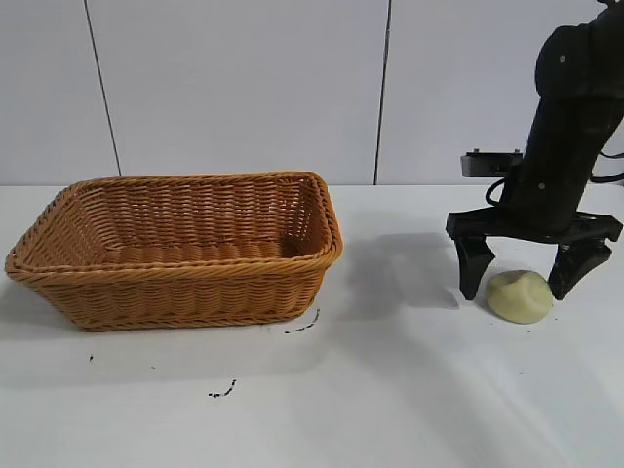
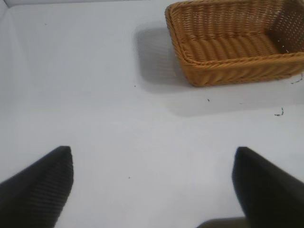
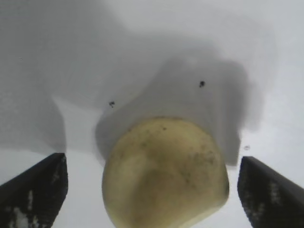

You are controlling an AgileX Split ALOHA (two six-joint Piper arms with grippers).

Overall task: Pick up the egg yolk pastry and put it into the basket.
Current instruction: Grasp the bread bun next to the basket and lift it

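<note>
The egg yolk pastry point(image 1: 521, 295), a pale yellow-green dome, sits on the white table at the right. My right gripper point(image 1: 521, 283) is open and straddles it, one finger on each side, with gaps between the fingers and the pastry. The right wrist view shows the pastry point(image 3: 164, 173) between the two dark fingertips point(image 3: 35, 192), apart from both. The orange-brown wicker basket point(image 1: 175, 249) stands at the left of the table, empty. My left gripper point(image 2: 153, 187) is open over bare table; the basket point(image 2: 228, 57) lies farther off in its view. The left arm is out of the exterior view.
A few small dark specks point(image 1: 222, 393) lie on the table in front of the basket. Open table surface point(image 1: 400, 292) lies between the basket and the pastry. A grey panelled wall stands behind.
</note>
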